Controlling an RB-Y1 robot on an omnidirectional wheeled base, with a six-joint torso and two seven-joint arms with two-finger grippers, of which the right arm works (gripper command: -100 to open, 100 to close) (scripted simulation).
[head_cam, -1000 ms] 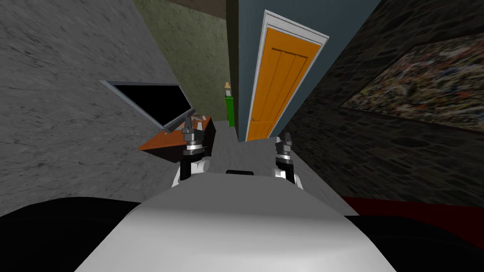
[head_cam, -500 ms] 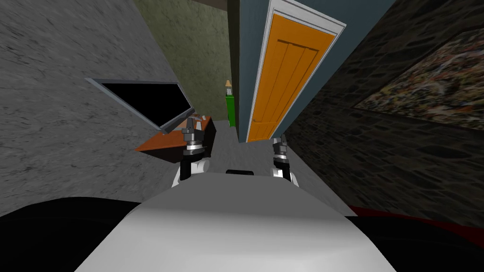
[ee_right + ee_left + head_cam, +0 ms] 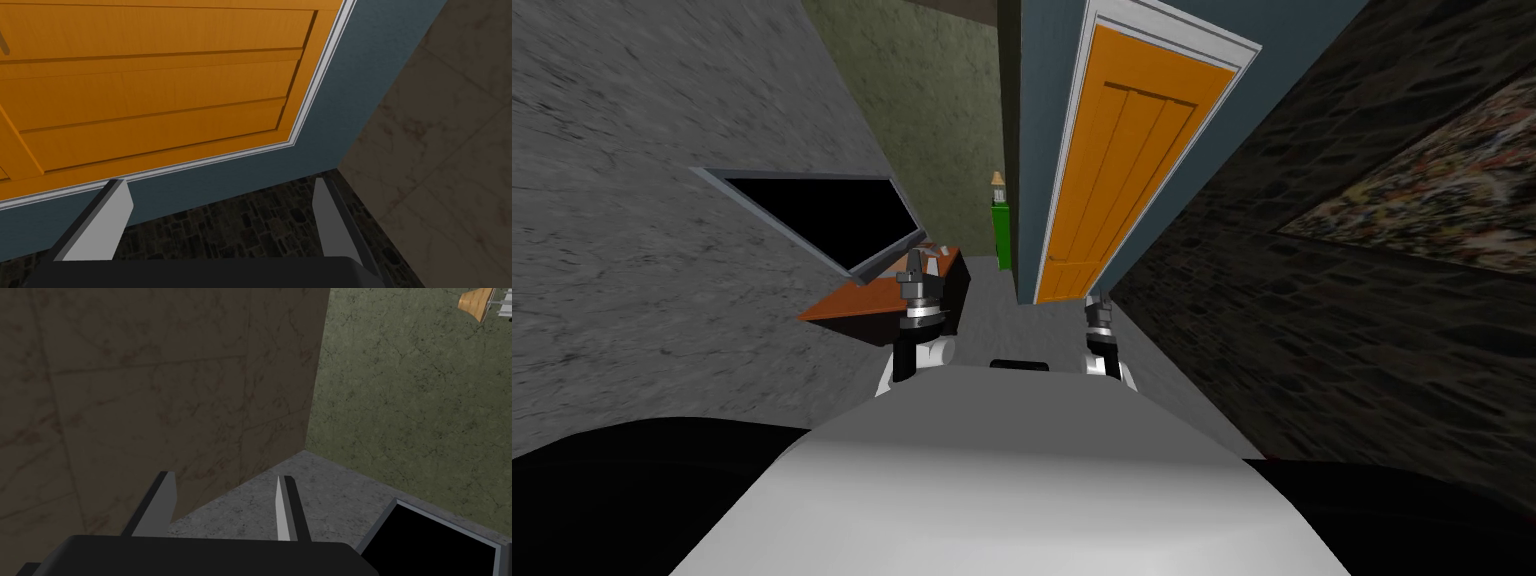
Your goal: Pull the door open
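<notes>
Nearer the orange door (image 3: 150, 90) now, right fingers (image 3: 112, 220) stand wide apart, empty.

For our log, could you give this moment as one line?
orange door closed | right gripper facing it, jaws open | left gripper empty, jaws open

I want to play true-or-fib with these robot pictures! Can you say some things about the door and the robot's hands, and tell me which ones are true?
1. The door is orange. True.
2. The right gripper is holding the door. False: its fingers are apart with nothing between them.
3. The door has a white frame around it. True.
4. The door stands wide open. False: it sits shut in its frame.
5. The left gripper touches the door. False: it is off to the left, apart from it.
</notes>
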